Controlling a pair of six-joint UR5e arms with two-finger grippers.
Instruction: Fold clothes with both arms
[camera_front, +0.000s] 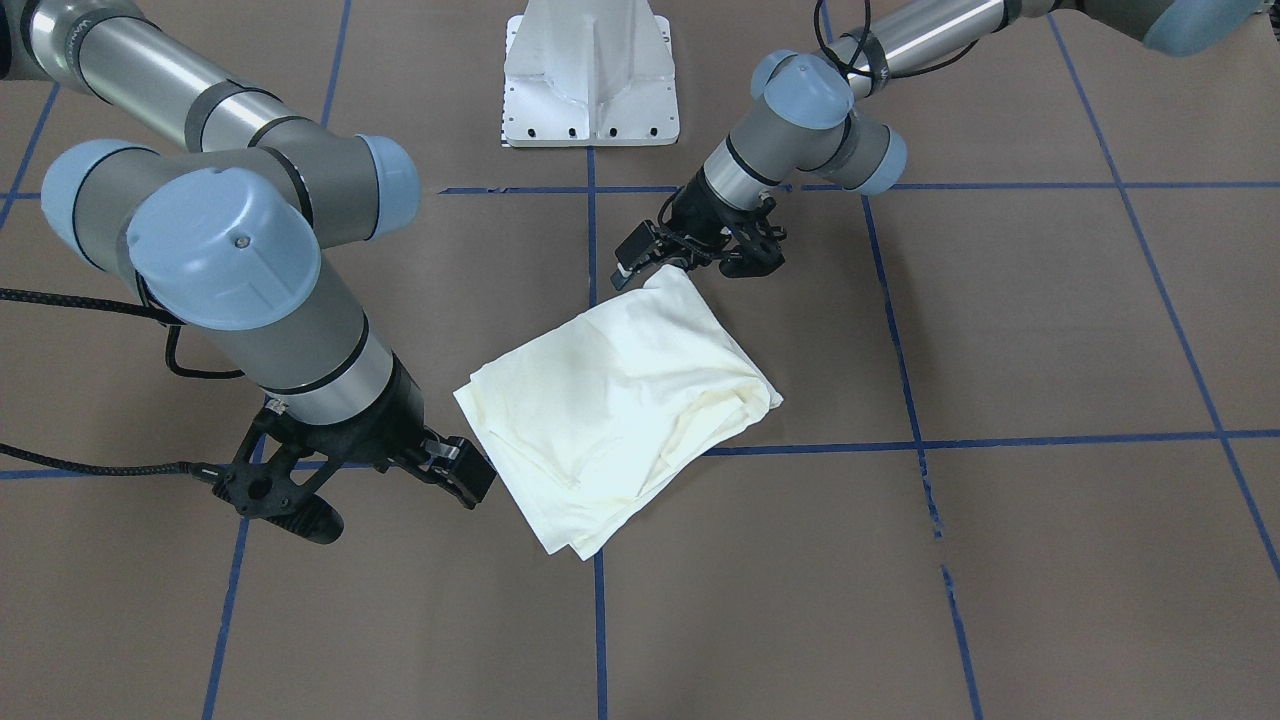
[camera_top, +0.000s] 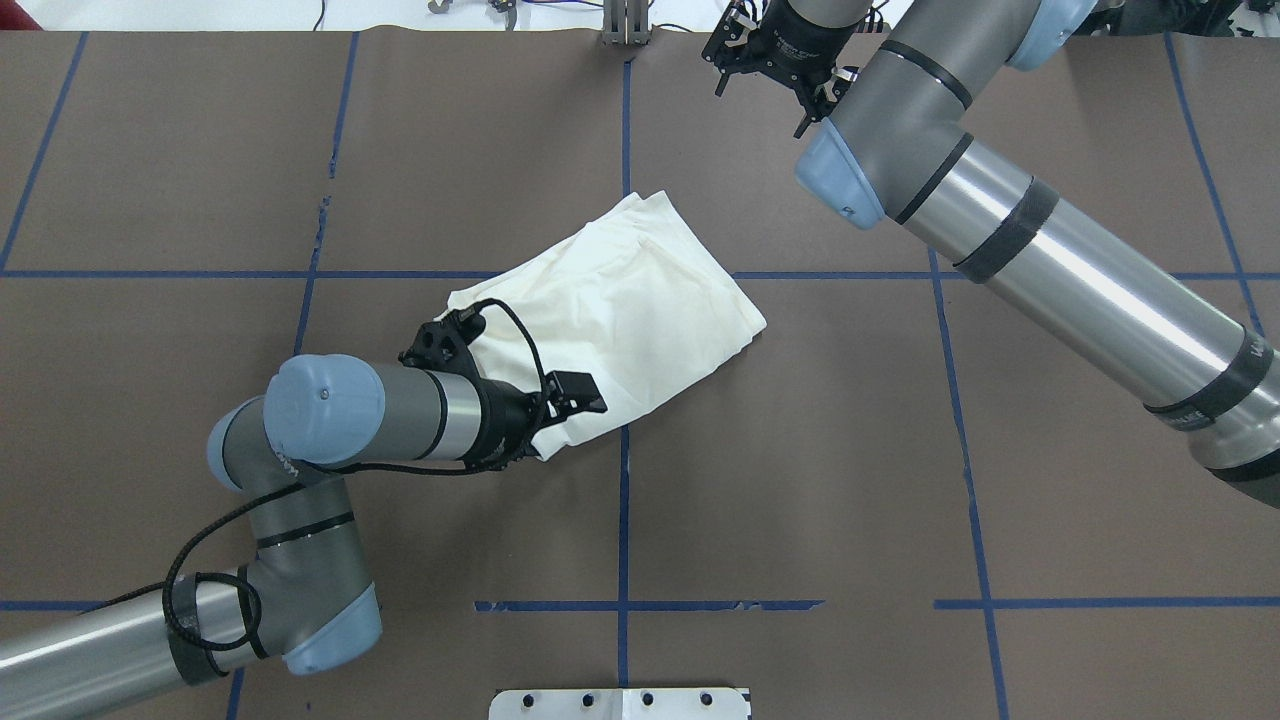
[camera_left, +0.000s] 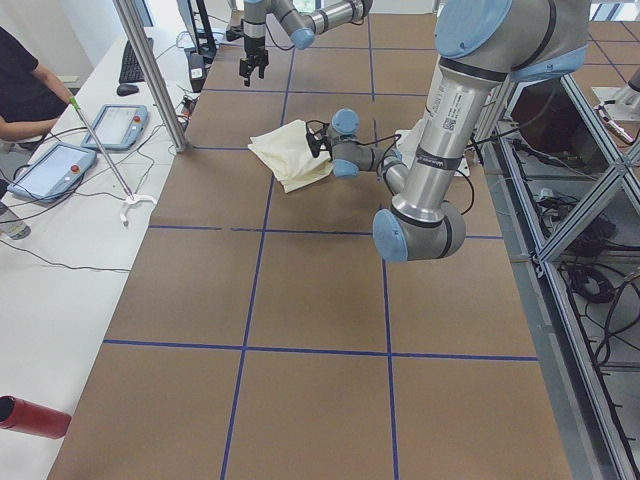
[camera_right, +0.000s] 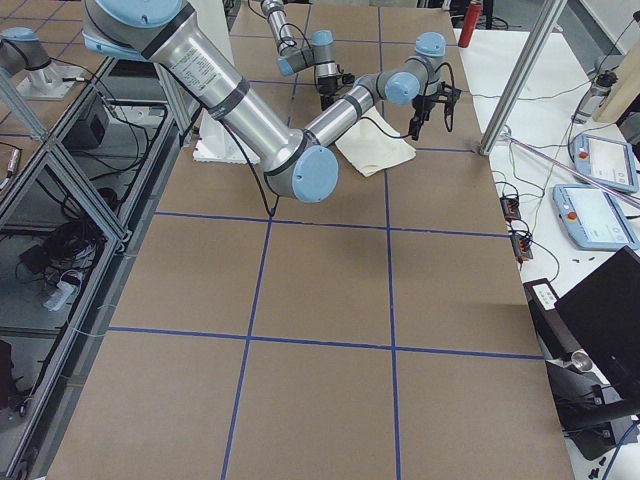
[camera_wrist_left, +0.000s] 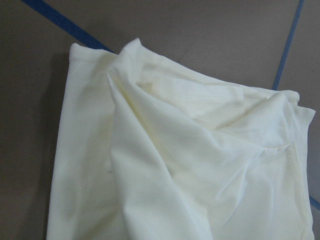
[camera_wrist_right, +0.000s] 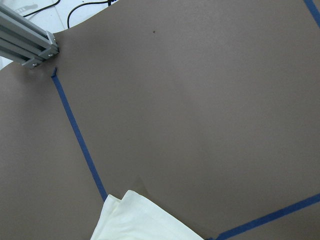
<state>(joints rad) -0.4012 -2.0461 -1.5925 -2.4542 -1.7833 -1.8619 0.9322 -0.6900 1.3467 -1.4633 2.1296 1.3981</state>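
The cream-white shirt (camera_front: 610, 400) lies folded in a rough rectangle on the brown table, plain side up, print hidden. It also shows in the overhead view (camera_top: 630, 300) and fills the left wrist view (camera_wrist_left: 175, 165). My left gripper (camera_front: 690, 265) hovers open over the shirt's corner nearest the robot base (camera_top: 550, 400), holding nothing. My right gripper (camera_front: 390, 500) is open and empty beside the shirt's far corner, off the cloth (camera_top: 770, 80). The right wrist view shows only a shirt corner (camera_wrist_right: 140, 220) at its bottom edge.
The white pedestal base (camera_front: 590, 90) stands at the table's robot side. Blue tape lines (camera_top: 623, 500) grid the brown table. A metal post (camera_left: 150, 70), tablets (camera_left: 50, 170) and a seated person (camera_left: 30, 95) are along the far side.
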